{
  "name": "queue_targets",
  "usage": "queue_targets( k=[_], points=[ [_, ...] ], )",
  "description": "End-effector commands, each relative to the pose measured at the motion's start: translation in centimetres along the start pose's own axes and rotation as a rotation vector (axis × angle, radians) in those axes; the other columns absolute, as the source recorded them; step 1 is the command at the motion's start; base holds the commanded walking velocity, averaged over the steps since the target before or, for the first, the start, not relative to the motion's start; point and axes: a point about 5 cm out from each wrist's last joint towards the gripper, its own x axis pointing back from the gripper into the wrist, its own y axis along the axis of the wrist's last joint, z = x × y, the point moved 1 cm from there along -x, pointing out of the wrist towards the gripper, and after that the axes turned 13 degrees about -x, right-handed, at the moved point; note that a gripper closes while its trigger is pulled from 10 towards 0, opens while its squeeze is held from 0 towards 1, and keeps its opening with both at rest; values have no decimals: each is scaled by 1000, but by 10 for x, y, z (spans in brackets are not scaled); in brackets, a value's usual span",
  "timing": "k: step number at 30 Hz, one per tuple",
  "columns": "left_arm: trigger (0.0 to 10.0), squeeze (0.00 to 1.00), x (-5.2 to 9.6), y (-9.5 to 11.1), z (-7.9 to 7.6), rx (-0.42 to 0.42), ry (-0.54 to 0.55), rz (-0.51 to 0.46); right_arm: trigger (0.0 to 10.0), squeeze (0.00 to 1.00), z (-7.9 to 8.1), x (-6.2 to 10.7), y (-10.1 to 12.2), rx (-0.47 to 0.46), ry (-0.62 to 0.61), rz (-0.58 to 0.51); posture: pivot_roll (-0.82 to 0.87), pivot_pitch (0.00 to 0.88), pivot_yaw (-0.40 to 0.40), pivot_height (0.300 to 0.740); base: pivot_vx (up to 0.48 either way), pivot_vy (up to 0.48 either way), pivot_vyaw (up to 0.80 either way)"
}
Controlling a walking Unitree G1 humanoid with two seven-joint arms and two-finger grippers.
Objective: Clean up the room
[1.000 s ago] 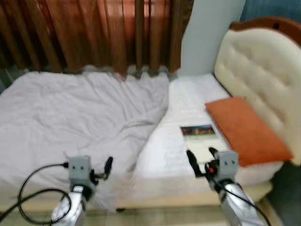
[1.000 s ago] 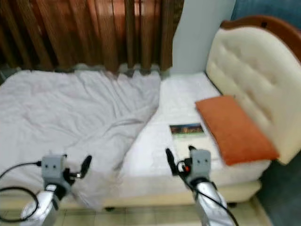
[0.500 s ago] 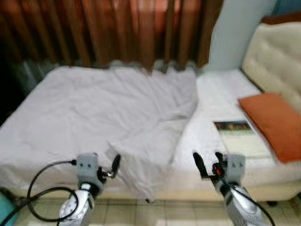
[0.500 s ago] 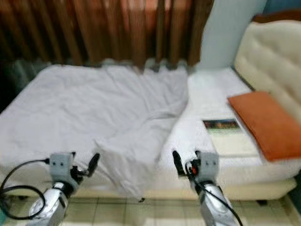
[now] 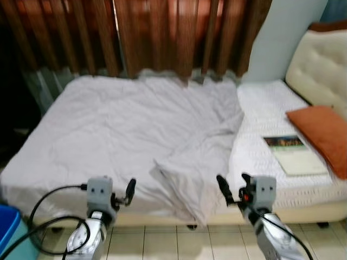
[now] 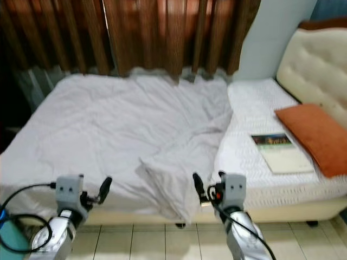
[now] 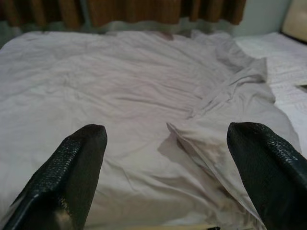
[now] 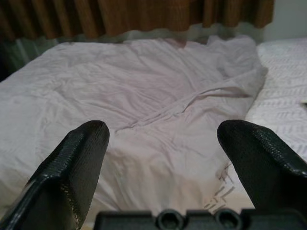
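Pale grey, rumpled sheet (image 5: 130, 130) covers most of the bed (image 5: 260, 108), its folded corner (image 5: 184, 184) hanging over the near edge between the two arms. On the bare white quilted part of the mattress, to the robot's right, a book (image 5: 295, 154) lies flat just beside an orange pillow (image 5: 322, 135) that rests against the cream tufted headboard (image 5: 320, 65). Brown curtains (image 5: 152, 35) hang behind the bed.

Both arms are raised in front of the near edge of the bed, above the tiled floor (image 5: 179, 244). The left gripper (image 7: 168, 158) has its fingers spread wide apart and holds nothing (the sheet shows plainly in the gap between them). The right gripper (image 8: 163, 153) is likewise wide open and empty, facing the hanging fold of sheet without touching it. A black cable (image 5: 43, 216) loops from the left arm, and a blue container (image 5: 6, 230) stands at the far left on the floor.
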Motion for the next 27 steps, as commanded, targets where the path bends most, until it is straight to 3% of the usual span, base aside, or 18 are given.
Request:
queue_targets(
  k=[1, 18, 25, 27],
  points=[
    [10000, 0, -3, 2, 1, -17, -9, 1, 10000, 0, 4, -3, 5, 8, 14, -20, 33, 0, -24, 740, 412, 244, 0],
    [10000, 0, -7, 3, -1, -23, -33, 10, 10000, 0, 3, -2, 1, 27, 11, 10, 25, 0, -19, 740, 412, 246, -116],
    [10000, 0, -9, 5, -1, -34, -39, 9, 10000, 0, 3, 1, -2, 22, 11, 23, 19, 0, -14, 740, 413, 243, -796],
    [10000, 0, -11, 3, 2, -80, -21, 23, 10000, 0, 3, 2, -2, 24, 10, 25, 17, 0, -13, 740, 405, 255, -781]
  ],
)
